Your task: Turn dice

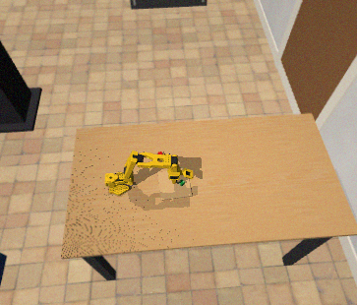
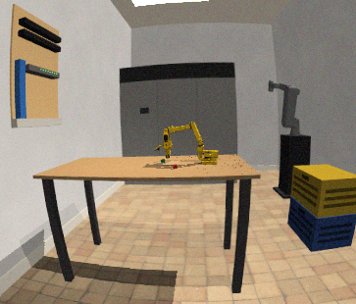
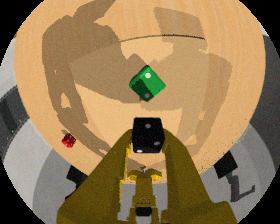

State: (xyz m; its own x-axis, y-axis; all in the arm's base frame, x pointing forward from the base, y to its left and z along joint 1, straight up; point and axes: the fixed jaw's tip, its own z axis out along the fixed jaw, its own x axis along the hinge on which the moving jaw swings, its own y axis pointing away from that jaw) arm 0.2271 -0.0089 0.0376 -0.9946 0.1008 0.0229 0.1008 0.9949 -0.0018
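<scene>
My gripper (image 3: 148, 143) is shut on a black die (image 3: 148, 135) and holds it above the tan mat. A green die (image 3: 147, 83) lies on the mat just ahead of the fingers. It also shows in the top view (image 1: 182, 183) and the exterior view (image 2: 163, 160). A red die (image 3: 68, 140) lies off to the left near the mat's edge; I cannot tell if it is on the mat. It also shows in the exterior view (image 2: 175, 166). In the top view the yellow arm (image 1: 152, 162) reaches right over the mat (image 1: 164, 189).
The wooden table (image 1: 207, 182) stretches far to the right of the arm. The arm's base (image 1: 118, 182) stands at the left of the mat. Crates (image 2: 325, 203) and a second robot on a pedestal (image 2: 291, 142) stand on the floor away from the table.
</scene>
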